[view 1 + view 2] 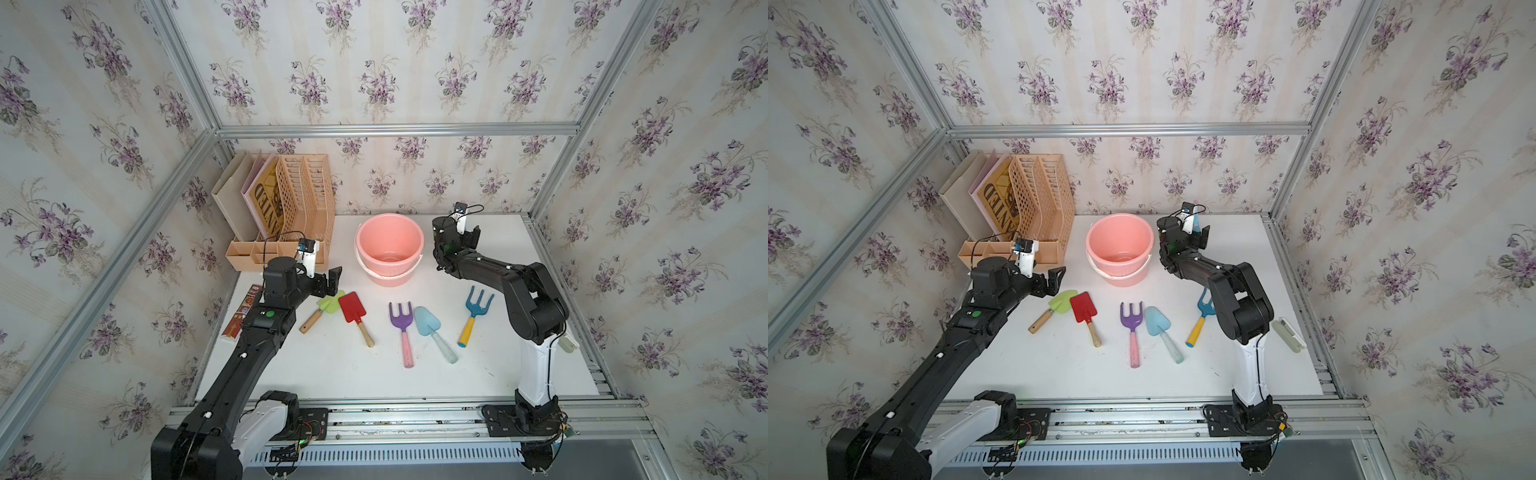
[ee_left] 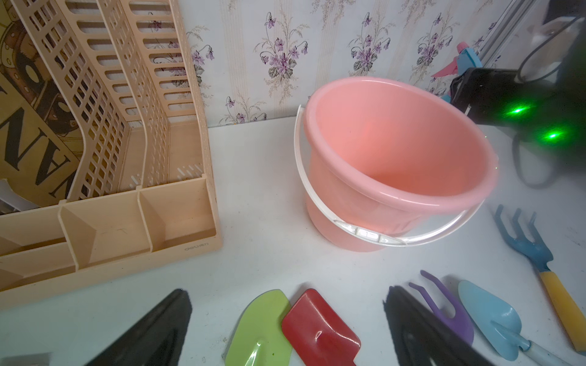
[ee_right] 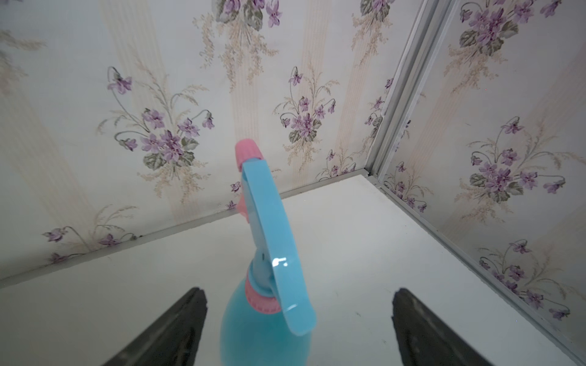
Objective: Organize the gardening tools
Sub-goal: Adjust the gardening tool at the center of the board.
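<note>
Nearest the robot, on the white table, five tools lie in a loose row in front of the pink bucket, handles pointing away from it. They are the lime spade and the red spade, blades touching, off the bucket's left front, the purple fork and the light-blue trowel straight before it, and the blue fork off its right front. The left gripper hovers over the two spade blades, just left of the bucket, jaws wide apart and empty. Beyond the bucket's right side, close to the back wall, the right gripper has its jaws spread well clear of the blue spray bottle. The bottle stands upright and left of centre between them, touching neither; its base is hidden. The bottle's long axis runs vertically across the line between the jaws, so a straight close would probably catch its shoulder. The right arm is plainly the nearer one; the left sits on the bucket's other side, well apart from the bottle. No tool is in the bucket yet.
</note>
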`<action>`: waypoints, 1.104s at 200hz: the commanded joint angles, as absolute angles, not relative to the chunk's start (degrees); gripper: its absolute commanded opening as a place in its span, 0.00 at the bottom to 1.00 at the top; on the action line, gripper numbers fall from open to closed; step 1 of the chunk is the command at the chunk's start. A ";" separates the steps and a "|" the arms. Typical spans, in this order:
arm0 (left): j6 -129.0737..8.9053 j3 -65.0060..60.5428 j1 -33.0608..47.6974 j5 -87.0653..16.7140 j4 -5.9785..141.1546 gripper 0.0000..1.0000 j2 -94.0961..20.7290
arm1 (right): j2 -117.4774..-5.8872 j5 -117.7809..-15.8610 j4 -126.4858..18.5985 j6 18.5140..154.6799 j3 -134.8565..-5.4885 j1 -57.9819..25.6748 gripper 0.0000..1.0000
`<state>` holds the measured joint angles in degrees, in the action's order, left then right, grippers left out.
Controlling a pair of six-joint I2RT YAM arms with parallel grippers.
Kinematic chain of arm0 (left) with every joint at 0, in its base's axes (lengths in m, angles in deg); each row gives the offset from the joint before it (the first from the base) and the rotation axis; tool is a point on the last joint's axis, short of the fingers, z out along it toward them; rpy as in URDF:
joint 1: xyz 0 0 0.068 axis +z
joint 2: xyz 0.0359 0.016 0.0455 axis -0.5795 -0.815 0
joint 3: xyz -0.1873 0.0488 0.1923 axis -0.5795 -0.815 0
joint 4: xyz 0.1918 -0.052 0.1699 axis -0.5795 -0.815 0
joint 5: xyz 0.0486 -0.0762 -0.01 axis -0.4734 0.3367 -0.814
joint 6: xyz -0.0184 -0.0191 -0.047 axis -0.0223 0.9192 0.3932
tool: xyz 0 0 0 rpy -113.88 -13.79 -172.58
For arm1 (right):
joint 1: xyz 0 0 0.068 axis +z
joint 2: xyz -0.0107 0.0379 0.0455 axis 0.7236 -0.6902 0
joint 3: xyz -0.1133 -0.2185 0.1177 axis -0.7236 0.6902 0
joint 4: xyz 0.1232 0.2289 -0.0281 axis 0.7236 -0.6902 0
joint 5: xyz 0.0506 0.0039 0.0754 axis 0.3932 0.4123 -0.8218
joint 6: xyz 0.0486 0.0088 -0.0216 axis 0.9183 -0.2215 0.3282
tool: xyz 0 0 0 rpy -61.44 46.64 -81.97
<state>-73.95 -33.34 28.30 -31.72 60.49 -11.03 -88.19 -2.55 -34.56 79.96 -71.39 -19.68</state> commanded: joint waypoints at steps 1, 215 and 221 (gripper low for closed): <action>-74.46 -33.24 28.29 -31.41 62.25 0.99 -11.09 | -85.10 -6.97 -40.53 83.70 -71.03 -19.83 0.94; -74.49 -33.47 28.12 -32.47 61.50 0.99 -8.57 | -79.99 -38.49 -47.71 102.65 -59.74 -30.18 0.64; -74.49 -33.51 28.13 -32.48 61.56 0.99 -8.54 | -80.58 -38.52 -47.24 102.67 -60.14 -30.18 0.64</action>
<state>-73.93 -33.34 28.15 -32.14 60.45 -8.78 -79.29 -40.21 -51.17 100.72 -59.33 -30.24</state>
